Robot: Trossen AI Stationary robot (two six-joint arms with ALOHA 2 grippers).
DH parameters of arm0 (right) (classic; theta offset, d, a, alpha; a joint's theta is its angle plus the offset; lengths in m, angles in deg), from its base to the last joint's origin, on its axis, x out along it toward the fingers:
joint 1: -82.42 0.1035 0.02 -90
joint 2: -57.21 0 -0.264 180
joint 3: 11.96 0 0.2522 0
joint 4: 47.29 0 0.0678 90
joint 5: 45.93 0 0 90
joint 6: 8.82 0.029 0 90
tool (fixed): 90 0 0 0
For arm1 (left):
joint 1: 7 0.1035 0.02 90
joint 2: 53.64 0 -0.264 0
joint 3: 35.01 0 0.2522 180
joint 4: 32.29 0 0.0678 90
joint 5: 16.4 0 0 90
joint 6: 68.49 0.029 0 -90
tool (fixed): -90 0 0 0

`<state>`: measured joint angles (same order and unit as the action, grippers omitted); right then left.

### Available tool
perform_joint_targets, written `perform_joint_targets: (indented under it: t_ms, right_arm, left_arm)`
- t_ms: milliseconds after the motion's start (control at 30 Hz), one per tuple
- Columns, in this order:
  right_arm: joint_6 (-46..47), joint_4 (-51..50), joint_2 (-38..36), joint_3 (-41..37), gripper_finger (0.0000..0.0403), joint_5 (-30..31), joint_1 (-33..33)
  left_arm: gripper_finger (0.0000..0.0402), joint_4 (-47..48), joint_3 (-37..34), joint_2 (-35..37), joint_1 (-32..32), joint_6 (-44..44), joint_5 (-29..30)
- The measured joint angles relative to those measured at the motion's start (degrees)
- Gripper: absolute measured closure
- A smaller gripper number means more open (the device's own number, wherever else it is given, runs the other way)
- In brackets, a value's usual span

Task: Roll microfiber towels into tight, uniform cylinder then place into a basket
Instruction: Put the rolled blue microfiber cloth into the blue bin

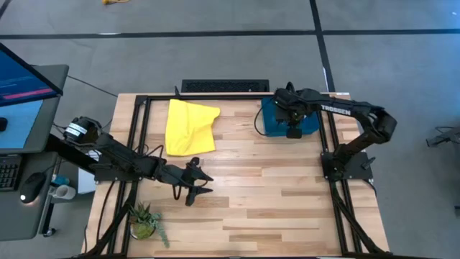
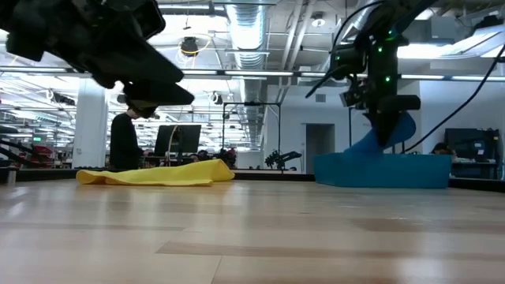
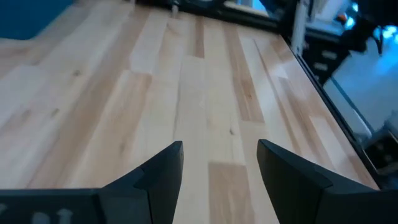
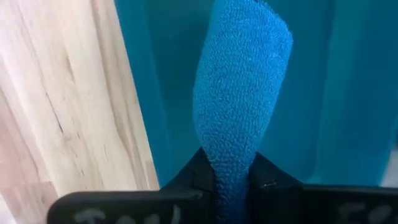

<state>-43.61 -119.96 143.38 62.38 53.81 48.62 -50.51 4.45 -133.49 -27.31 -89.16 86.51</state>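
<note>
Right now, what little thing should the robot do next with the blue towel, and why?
Probably lower it a bit and then open the fingers. The right gripper is shut on the rolled blue towel, which hangs over the basket, so it looks ready to drop in. The left gripper waits open over bare table, and the yellow towel lies unrolled.

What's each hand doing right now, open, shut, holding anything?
Left hand: open, empty, above bare table.
Right hand: shut on the blue towel, over the basket.
</note>
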Motion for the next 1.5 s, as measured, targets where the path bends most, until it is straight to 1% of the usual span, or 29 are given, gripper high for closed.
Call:
perform_joint_targets:
  t_ms: [67,233,367,533,600,667,733,933,1167,1333,1433,1500]
  right_arm:
    - [-1.6,0.9,1.1,0.0,0.0355,-2.2,-0.4]
    - [-5.4,1.5,3.7,0.0,0.0354,-3.9,-1.1]
    - [-8.7,5.3,5.1,0.0,0.0350,-7.5,-2.0]
    - [-11.8,7.9,5.1,0.0,0.0350,-9.4,-3.1]
    - [-12.2,7.8,5.1,0.0,0.0350,-11.4,-3.6]
    - [-12.2,7.7,5.1,0.0,0.0350,-13.0,-4.3]
    - [-12.2,8.0,5.7,0.1,0.0350,-13.1,-4.6]
    - [-11.3,7.3,10.5,0.0,0.0349,-13.4,-6.5]
    - [-8.5,7.3,14.3,0.0,0.0349,-13.3,-5.6]
    - [-5.7,6.9,14.5,0.0,0.0348,-13.1,-5.4]
    - [-5.7,6.4,13.6,0.0,0.0334,-12.8,-5.1]
    - [-5.5,6.6,13.4,0.0,0.0317,-12.9,-4.9]
  left_arm:
    - [0.0203,-1.3,0.0,0.0,1.3,-0.1,-0.5]
    - [0.0203,-3.8,0.0,0.0,5.6,1.8,-5.4]
    - [0.0203,-4.0,0.0,0.0,9.6,1.9,-7.7]
    - [0.0203,-4.0,0.0,0.0,13.2,0.9,-11.7]
    - [0.0203,-4.0,0.0,0.0,14.1,0.6,-12.7]
    - [0.0203,-4.0,0.0,0.0,14.7,0.6,-12.9]
    - [0.0203,-4.0,0.0,0.0,15.2,0.6,-13.0]
    - [0.0203,-3.8,0.0,0.0,15.7,0.5,-15.0]
    - [0.0203,-3.5,0.0,0.0,15.7,1.1,-16.7]
    - [0.0203,-3.5,0.0,0.0,15.7,1.2,-16.7]
    - [0.0203,-3.5,0.0,0.0,15.7,1.4,-16.7]
    - [0.0203,-3.5,0.0,0.0,15.8,1.4,-16.7]
